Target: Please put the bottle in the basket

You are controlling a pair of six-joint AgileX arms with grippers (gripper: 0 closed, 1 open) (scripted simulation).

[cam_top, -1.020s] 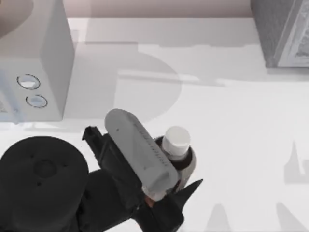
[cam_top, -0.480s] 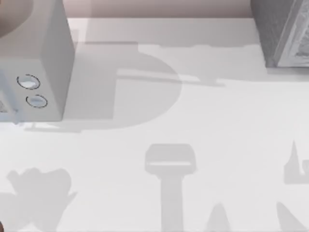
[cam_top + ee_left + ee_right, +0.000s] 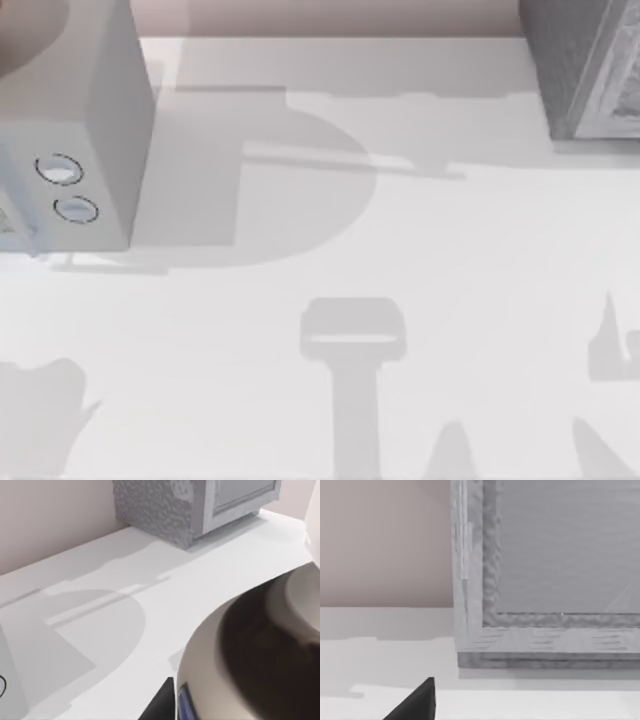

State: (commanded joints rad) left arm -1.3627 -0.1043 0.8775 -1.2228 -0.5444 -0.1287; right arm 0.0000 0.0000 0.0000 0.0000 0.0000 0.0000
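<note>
One bottle [image 3: 260, 645], close against the left wrist camera, above the white desk [image 3: 150, 580]. One grey cabinet [image 3: 200, 505] beyond the bottle. One dark left tool tip [image 3: 162, 705] just beside the bottle; grip state: cannot tell.

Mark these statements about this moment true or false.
1. The bottle looms close to the left wrist camera. True.
2. The bottle's neck is red. False: it is black, under a white cap.
3. A grey box with two round dials stands at the table's left. True.
4. The textured cabinet stands at the table's front left. False: it is at the back right.
5. The right wrist camera faces the cabinet. True.
</note>
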